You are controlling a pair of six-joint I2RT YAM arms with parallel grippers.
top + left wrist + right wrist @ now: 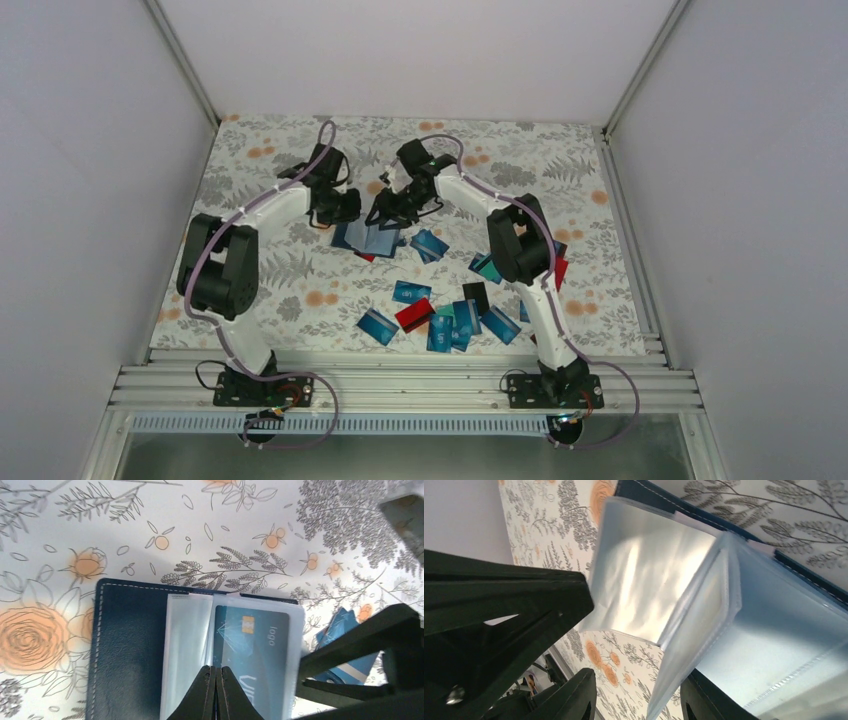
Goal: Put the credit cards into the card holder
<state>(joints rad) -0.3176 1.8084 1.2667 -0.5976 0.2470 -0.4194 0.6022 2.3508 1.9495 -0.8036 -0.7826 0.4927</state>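
Left wrist shows the left end effector (216, 671) closed, tips over the open card holder (130, 645).

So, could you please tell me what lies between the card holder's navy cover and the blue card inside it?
A clear plastic sleeve, seemingly empty, lies between the navy cover and the blue card; the left wrist view shows it.

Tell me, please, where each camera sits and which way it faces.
Top external: above and behind the bases, looking down at the table; both arms show, left tool and right tool over the card holder.
Left wrist: looks down on the open card holder; its shut fingers show at the bottom.
Right wrist: close, slanted look at the holder's clear sleeves; black tool parts fill the left.
All three share the card holder.
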